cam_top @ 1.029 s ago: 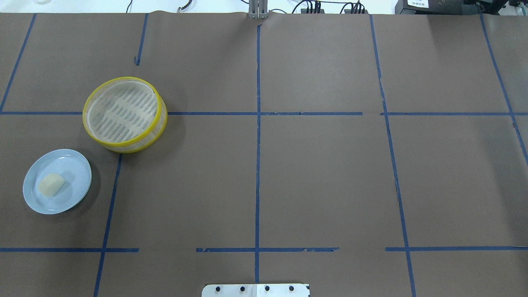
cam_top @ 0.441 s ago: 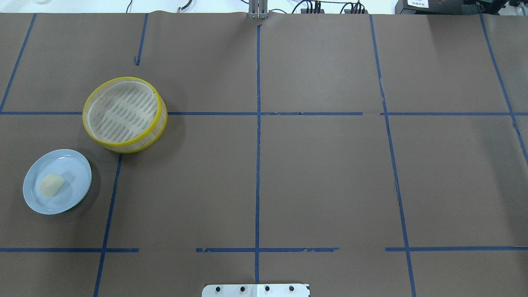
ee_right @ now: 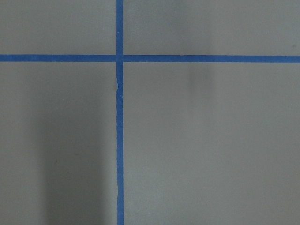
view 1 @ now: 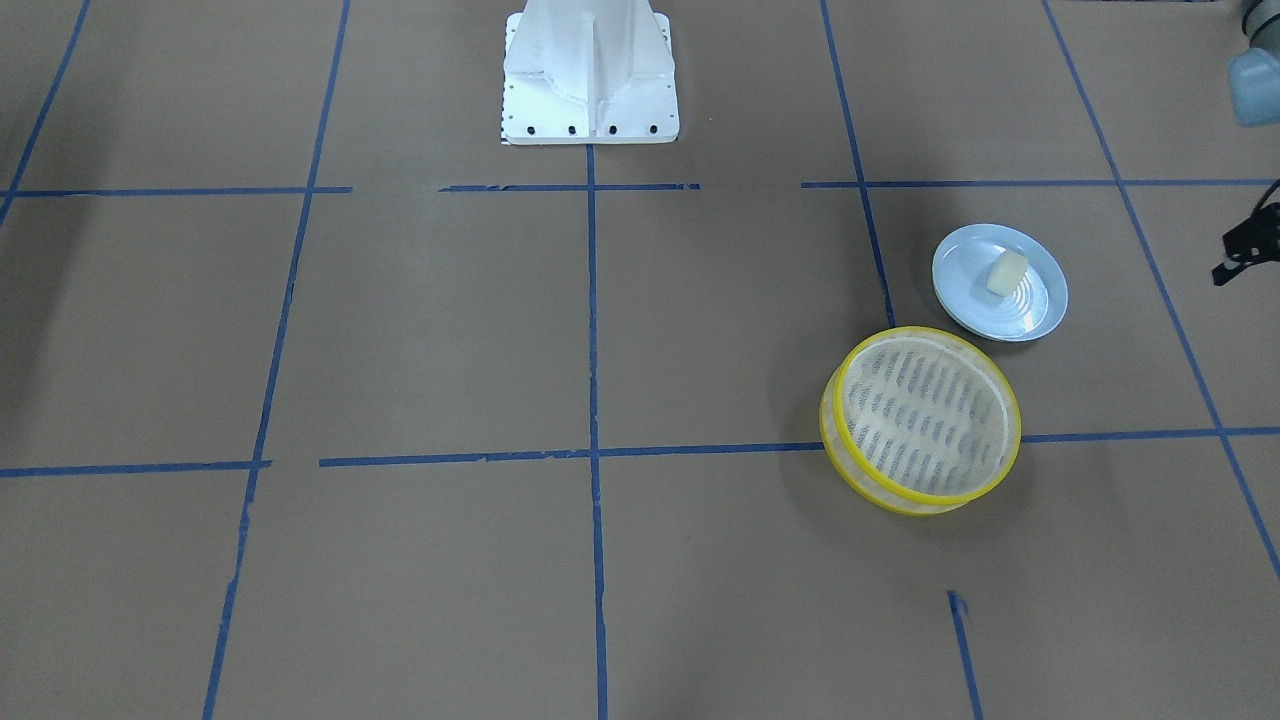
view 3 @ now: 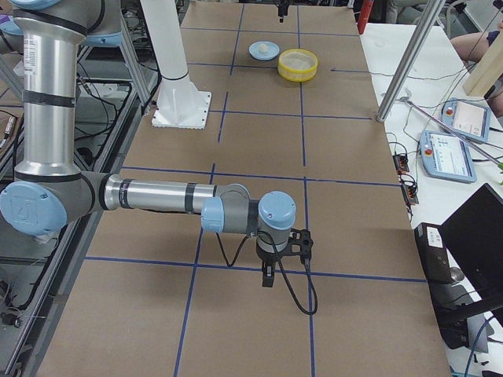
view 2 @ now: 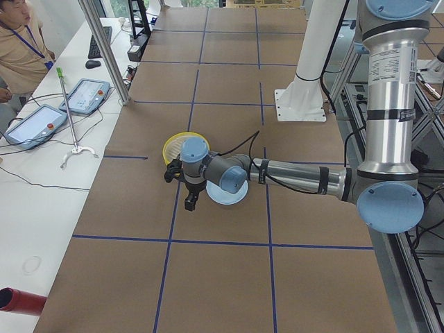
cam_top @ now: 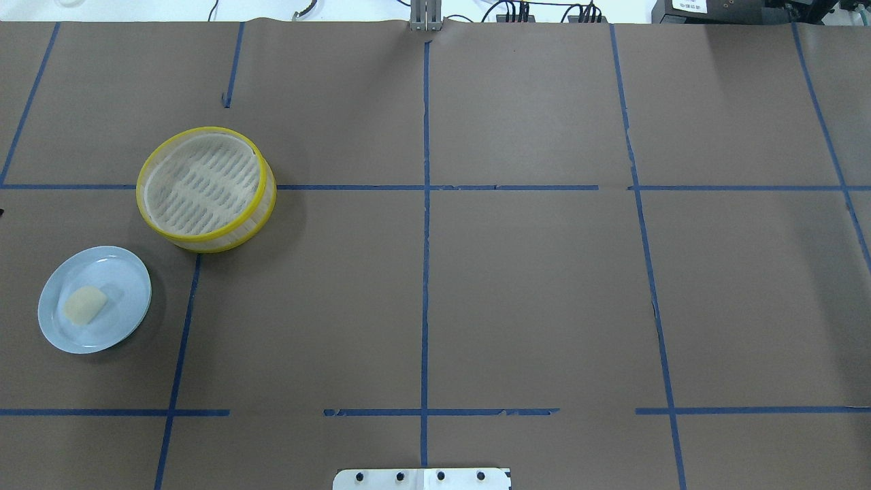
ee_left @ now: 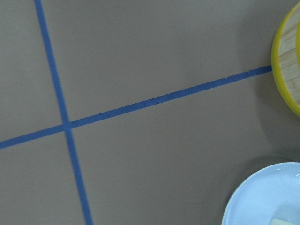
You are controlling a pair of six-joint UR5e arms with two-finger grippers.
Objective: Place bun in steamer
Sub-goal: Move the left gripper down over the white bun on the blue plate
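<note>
The cream-white bun (cam_top: 84, 304) lies on a pale blue plate (cam_top: 122, 272) at the table's near left; it also shows in the front view (view 1: 1007, 272). The steamer (cam_top: 205, 189), yellow-rimmed with a slotted bottom, stands empty just beyond the plate, and also shows in the front view (view 1: 920, 420). My left gripper (view 2: 182, 189) hovers beside the plate, off its outer side; only a black part of it shows at the front view's right edge (view 1: 1245, 240), and it is open. My right gripper (view 3: 267, 275) hangs over bare table far from both; it is open.
The left wrist view shows the plate's rim (ee_left: 262, 197) at the bottom right and the steamer's yellow rim (ee_left: 281, 61) at the right edge. The robot's white base (view 1: 590, 70) stands at the middle of the table's near edge. Brown paper with blue tape lines covers the table.
A small dark tip has appeared at the overhead view's left edge, level with the steamer. The bun, plate and steamer have not moved.
</note>
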